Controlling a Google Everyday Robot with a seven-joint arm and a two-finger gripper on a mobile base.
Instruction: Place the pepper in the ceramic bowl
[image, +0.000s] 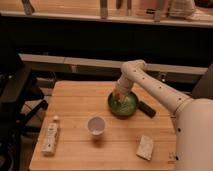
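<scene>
A green ceramic bowl sits on the right middle of the wooden table. My gripper reaches down from the white arm and hangs just over the bowl's left inner side. A small red-orange thing, likely the pepper, shows at the gripper's tip, right above the bowl.
A white paper cup stands at the table's middle front. A white bottle or packet lies at the front left. A pale sponge-like block lies at the front right. A dark flat object lies just right of the bowl. A black chair stands at the left.
</scene>
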